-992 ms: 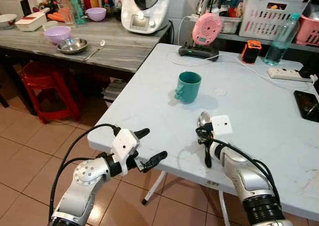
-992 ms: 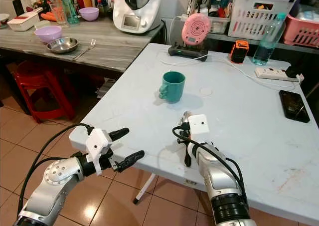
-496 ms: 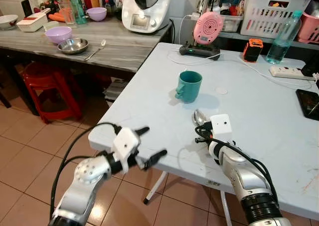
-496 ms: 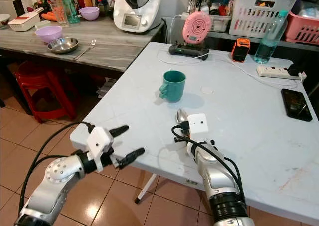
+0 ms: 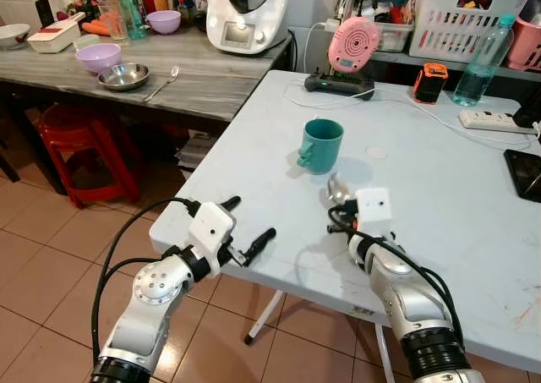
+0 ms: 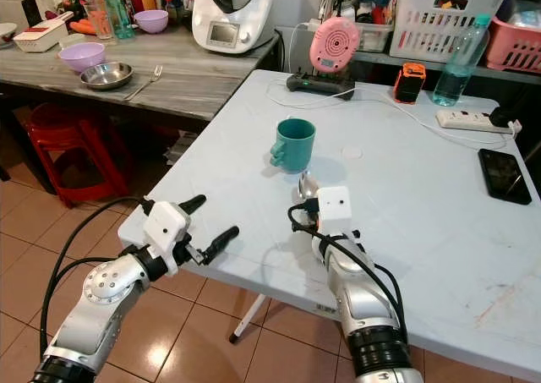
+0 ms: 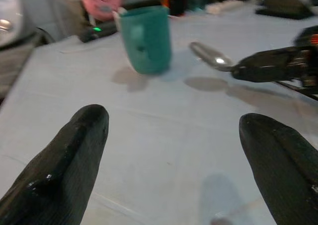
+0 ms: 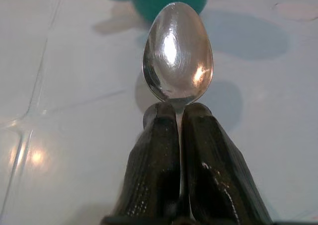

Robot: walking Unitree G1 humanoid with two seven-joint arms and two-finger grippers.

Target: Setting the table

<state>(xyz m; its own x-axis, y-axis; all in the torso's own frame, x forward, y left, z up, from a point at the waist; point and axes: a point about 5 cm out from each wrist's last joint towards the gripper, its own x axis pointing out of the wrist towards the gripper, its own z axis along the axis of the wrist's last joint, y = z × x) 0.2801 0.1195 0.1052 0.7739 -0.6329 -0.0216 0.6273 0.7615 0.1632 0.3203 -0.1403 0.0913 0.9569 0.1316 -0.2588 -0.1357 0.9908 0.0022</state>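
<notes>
A: What has moved since a second ago?
B: The right gripper (image 5: 336,199) has carried the spoon (image 5: 337,188) forward, closer to the green mug (image 5: 320,145), and the left gripper (image 5: 247,225) has risen to the edge of the white tabletop (image 5: 439,172).
A: And the left wrist view?
B: Its fingers (image 7: 69,158) stand wide apart over the tabletop, facing the mug.
A: The right wrist view?
B: The fingers (image 8: 156,160) are clamped on the spoon's neck, bowl pointing at the mug
</notes>
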